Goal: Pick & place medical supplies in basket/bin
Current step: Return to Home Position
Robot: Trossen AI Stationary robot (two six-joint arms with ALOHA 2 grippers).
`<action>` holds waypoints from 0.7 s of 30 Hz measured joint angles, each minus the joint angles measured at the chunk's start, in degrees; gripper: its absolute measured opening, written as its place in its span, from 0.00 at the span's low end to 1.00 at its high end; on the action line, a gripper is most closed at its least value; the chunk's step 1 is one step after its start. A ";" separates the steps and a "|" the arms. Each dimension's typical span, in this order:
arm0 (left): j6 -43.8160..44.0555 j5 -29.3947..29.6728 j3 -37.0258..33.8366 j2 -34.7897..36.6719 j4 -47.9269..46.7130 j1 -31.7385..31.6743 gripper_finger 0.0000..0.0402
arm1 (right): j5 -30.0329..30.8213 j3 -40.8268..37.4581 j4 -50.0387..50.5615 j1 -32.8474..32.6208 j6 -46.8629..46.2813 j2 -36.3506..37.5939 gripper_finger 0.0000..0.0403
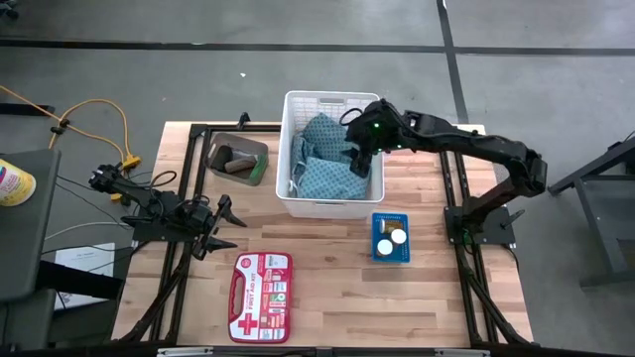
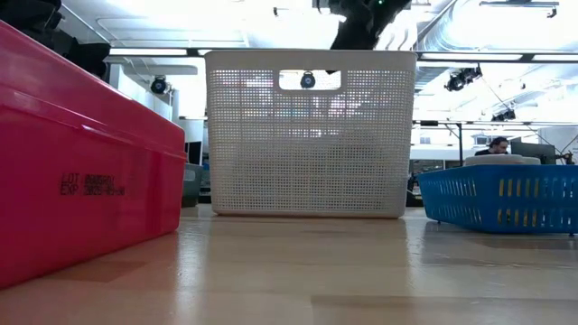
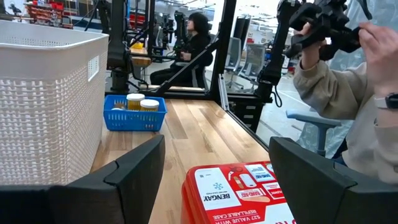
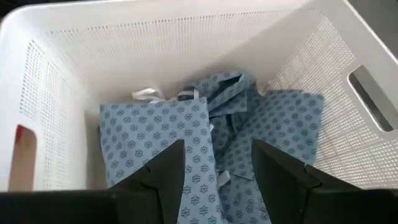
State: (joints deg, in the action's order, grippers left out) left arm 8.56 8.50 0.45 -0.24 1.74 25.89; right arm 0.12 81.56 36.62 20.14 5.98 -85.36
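The white latticed basket stands mid-table and holds two teal patterned cloths, which lie crumpled on its floor. My right gripper hovers open over the basket's right half, above the cloths, with nothing between its fingers. In the low view it shows above the basket's rim. The small dark grey bin, left of the basket, holds a brown roll. My left gripper waits open at the table's left side, over bare wood just beyond the red case.
A flat blue tray with two white-capped bottles sits right of and nearer than the basket. A red first aid case lies at the near edge. A person sits beyond the table's right side. Bare wood lies between case and tray.
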 joint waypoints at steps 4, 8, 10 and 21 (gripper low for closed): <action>-0.01 0.02 0.00 -0.01 0.00 0.00 0.70 | -0.06 0.00 0.55 -0.01 -0.18 1.80 0.43; -0.01 0.24 0.00 0.01 0.00 0.00 0.70 | 0.04 0.00 2.59 0.00 -0.24 3.83 0.43; -0.01 0.24 0.00 0.00 0.00 0.00 0.70 | 0.39 0.00 4.30 0.00 -0.35 4.86 0.43; 0.00 0.21 0.00 0.00 0.00 0.00 0.70 | 1.29 -0.02 11.94 -0.88 -0.35 11.02 0.43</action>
State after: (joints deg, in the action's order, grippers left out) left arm 8.56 8.71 0.45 -0.24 1.74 25.89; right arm 1.41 81.54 48.56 19.26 5.63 -74.34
